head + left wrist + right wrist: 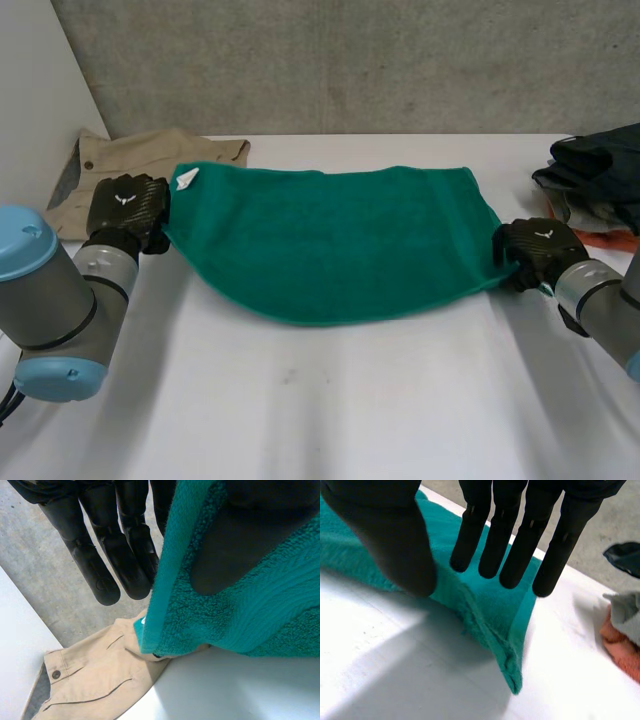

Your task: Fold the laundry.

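A green towel (330, 240) lies spread across the white table (320, 400), its front edge curving toward me. My left hand (125, 205) is at the towel's left end, by a small white tag (187, 179). In the left wrist view the thumb (235, 545) presses the green towel (260, 605) in a pinch, while the other fingers (100, 555) stay straight beside it. My right hand (540, 245) is at the towel's right end. In its own wrist view the right hand (510, 530) hovers with straight fingers and thumb apart over the towel's corner (512, 675), which lies free on the table.
Beige trousers (130, 160) lie at the back left, just behind my left hand, and show under it (95, 680). A pile of dark and orange clothes (600, 180) sits at the back right, close to my right hand (622, 650). A grey wall stands behind the table.
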Controlling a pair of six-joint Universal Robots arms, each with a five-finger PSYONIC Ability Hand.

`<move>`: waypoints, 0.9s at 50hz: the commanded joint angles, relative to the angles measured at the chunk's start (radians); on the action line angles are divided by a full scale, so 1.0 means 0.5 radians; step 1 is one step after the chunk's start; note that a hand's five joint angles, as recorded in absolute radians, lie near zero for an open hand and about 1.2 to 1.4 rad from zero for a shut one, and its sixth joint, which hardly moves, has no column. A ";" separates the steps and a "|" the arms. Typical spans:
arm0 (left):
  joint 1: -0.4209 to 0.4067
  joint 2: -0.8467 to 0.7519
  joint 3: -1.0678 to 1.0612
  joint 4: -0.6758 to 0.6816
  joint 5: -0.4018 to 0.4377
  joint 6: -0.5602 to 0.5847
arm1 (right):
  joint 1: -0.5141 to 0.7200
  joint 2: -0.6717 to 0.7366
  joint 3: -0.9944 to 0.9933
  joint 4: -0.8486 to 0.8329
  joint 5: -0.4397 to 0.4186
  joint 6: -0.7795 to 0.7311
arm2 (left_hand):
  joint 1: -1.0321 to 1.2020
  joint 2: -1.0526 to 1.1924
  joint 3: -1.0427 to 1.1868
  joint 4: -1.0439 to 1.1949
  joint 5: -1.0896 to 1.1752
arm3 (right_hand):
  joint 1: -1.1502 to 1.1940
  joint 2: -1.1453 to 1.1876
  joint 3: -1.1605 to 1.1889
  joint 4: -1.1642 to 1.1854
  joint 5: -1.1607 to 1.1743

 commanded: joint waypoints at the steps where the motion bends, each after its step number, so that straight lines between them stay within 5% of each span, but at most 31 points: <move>1: 0.000 0.005 -0.002 -0.004 0.002 0.001 | -0.052 0.033 -0.035 0.058 0.023 -0.003 | 0.474 0.390 0.398 0.386 0.481 | -0.023 -0.010 -0.023 -0.026 -0.004; 16: -0.003 0.018 -0.002 -0.016 -0.001 0.001 | -0.052 0.211 -0.163 0.291 0.072 -0.230 | 0.474 0.390 0.398 0.386 0.481 | 0.053 0.066 0.053 0.049 0.072; 19: -0.003 0.024 -0.002 -0.022 -0.004 0.001 | -0.052 0.239 -0.176 0.294 0.079 -0.242 | 0.474 0.390 0.398 0.386 0.481 | 1.085 1.098 1.085 1.082 1.104; 25: -0.012 0.091 -0.020 -0.077 -0.004 0.010 | -0.113 0.104 -0.139 0.233 0.134 -0.267 | 0.474 0.390 0.398 0.386 0.481 | 1.090 1.103 1.090 1.087 1.109; 31: -0.033 0.438 -0.125 -0.503 0.002 0.038 | -0.172 -0.377 0.017 0.367 0.125 -0.619 | 0.474 0.390 0.398 0.386 0.481 | 1.090 1.103 1.090 1.087 1.109; 36: -0.021 0.723 -0.244 -0.942 0.021 0.099 | -0.318 -0.610 0.229 0.808 0.152 -1.329 | 0.474 0.390 0.398 0.386 0.481 | 1.090 1.103 1.090 1.087 1.109; 45: 0.000 0.996 -0.634 -1.580 0.189 0.629 | -0.607 -0.810 0.472 1.359 0.208 -2.034 | 0.474 0.390 0.398 0.386 0.481 | 1.090 1.103 1.090 1.087 1.109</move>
